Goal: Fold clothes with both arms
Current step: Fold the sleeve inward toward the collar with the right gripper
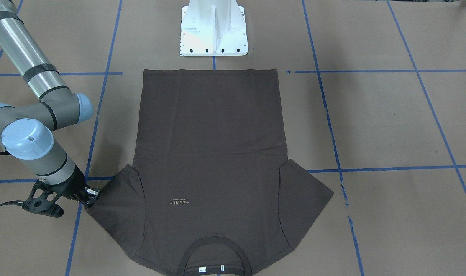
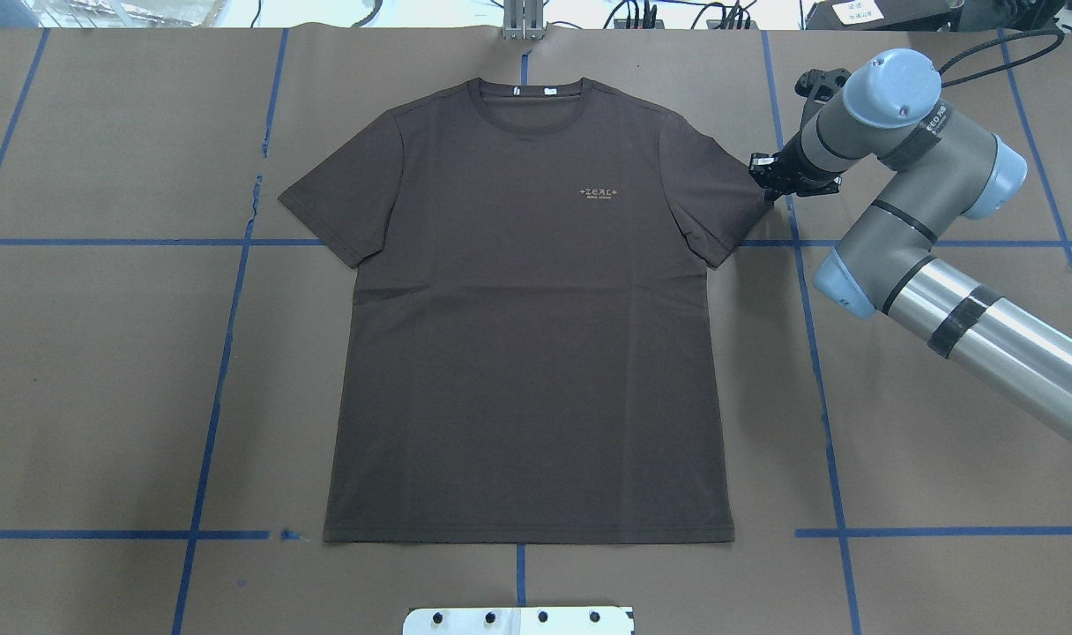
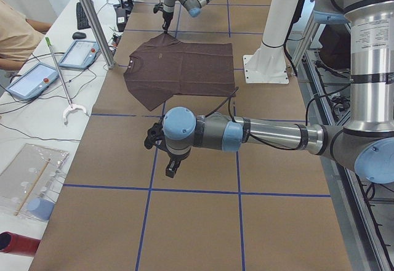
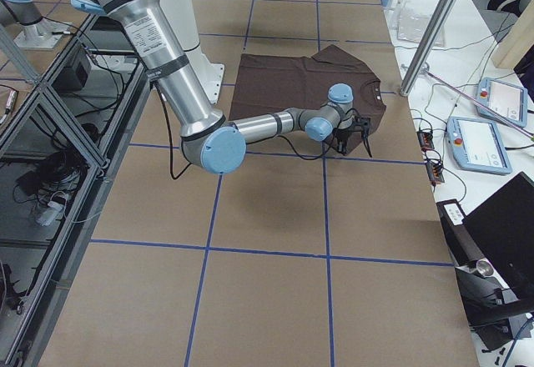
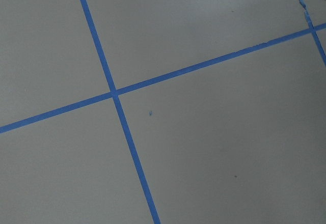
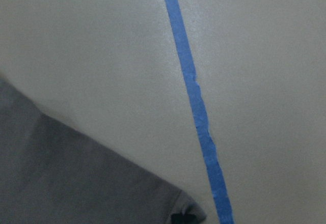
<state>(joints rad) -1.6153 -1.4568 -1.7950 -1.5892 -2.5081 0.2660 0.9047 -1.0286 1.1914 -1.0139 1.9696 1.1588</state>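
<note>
The T-shirt [image 2: 527, 335] lies flat and face up at the centre of the table [image 2: 104, 397]. Its hem is nearest the white pedestal [image 1: 214, 30] and its collar [image 2: 525, 106] is at the far edge. Both sleeves are spread out to the sides. The chest lettering [image 2: 600, 192] and the white neck tags [image 2: 549, 91] are exposed.

The right gripper [image 2: 768, 179] is low at the outer edge of the sleeve [image 2: 712, 203] on the robot's right, and its tip meets the cuff. The right wrist view shows only that sleeve's corner, brown paper and one strip of blue tape [image 6: 196, 107]. The jaws are closed and hold the sleeve's fabric. The right arm [image 2: 986, 326] reaches in across the table from the robot's right.

The left arm [image 3: 271, 134] extends over bare paper on the robot's left, well apart from the shirt. The left gripper [image 3: 172, 166] points down above a tape line; it cannot be told whether it is parted or closed.
</note>
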